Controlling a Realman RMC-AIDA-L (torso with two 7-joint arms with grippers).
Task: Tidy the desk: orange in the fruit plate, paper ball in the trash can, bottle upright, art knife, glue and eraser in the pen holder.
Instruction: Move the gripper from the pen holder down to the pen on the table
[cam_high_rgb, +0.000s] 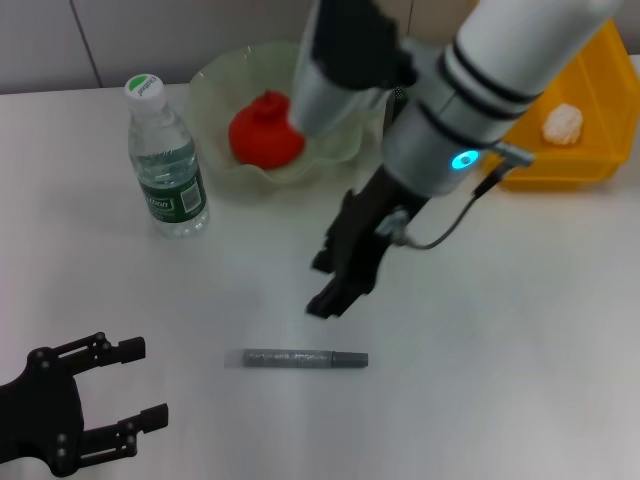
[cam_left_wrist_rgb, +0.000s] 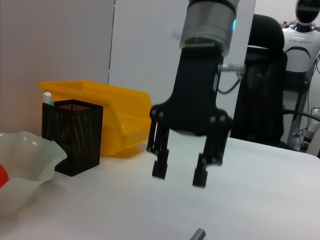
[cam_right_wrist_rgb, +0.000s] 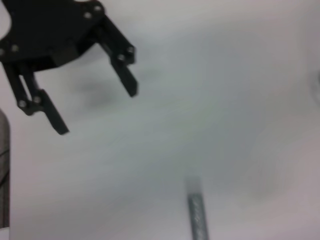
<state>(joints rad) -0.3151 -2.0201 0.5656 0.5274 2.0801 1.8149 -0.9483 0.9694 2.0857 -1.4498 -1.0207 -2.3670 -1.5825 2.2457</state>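
My right gripper (cam_high_rgb: 330, 285) hangs over the middle of the white table (cam_high_rgb: 520, 330). Its fingers (cam_left_wrist_rgb: 159, 169) are spread apart and hold nothing. Just in front of it, closer to me, a thin grey knife (cam_high_rgb: 305, 358) lies flat on the table. My gripper is above it and not touching it.

My left gripper (cam_high_rgb: 125, 385) sits low at the near left corner. Its fingers are wide apart too, and it holds nothing.

The orange (cam_high_rgb: 265, 130) is inside the fruit plate (cam_high_rgb: 215, 80) at the back of the table. The bottle (cam_high_rgb: 165, 160) stands up straight just to the left of the plate, with its cap on top.

The yellow trash can (cam_high_rgb: 590, 140) is at the back right. A white paper ball (cam_high_rgb: 562, 123) lies inside it.

The black pen holder (cam_left_wrist_rgb: 72, 136) stands between the fruit plate and the trash can, close to both. Something with a green and white tip (cam_left_wrist_rgb: 48, 98) pokes out of its top. I cannot tell what it is. I cannot see the eraser.
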